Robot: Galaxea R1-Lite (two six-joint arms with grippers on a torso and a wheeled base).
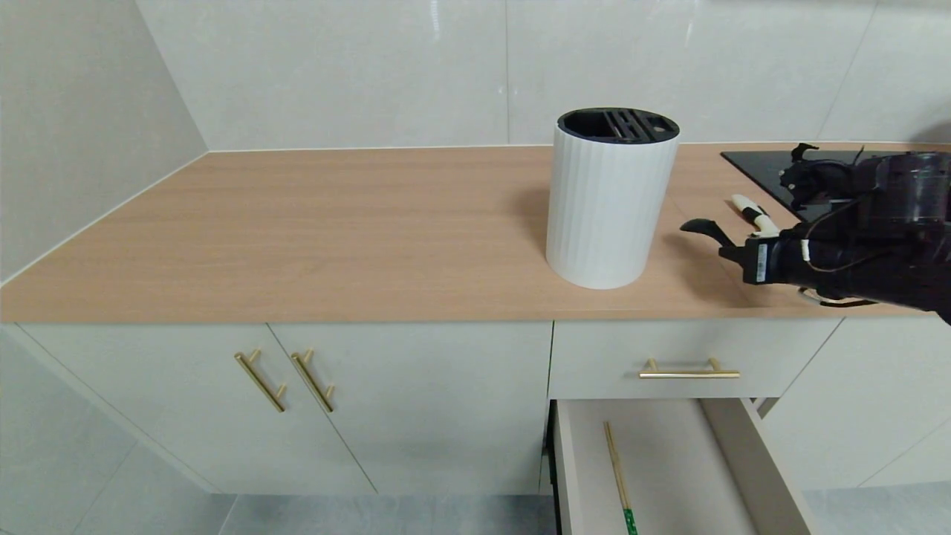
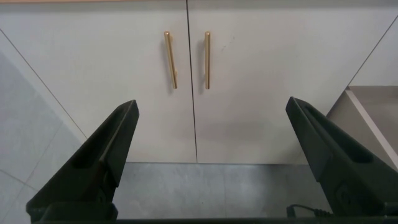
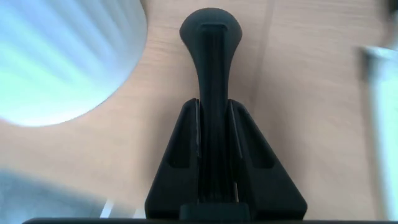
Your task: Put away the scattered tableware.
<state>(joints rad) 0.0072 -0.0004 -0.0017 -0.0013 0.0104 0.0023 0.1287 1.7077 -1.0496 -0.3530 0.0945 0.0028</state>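
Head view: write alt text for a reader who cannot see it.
The right gripper holds a black-handled utensil beside a white ribbed holder on a wooden counter. Below, an open drawer contains chopsticks.

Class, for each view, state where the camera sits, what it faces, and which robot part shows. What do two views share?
Head view: on the head, facing down at the counter; the right tool shows, shut on a black handle.
Left wrist view: on the left wrist, facing the cabinet doors; the open left tool shows.
Right wrist view: on the right wrist, close above the counter; the right tool shows.
Shared: head and right wrist views both show the white holder and black handle.
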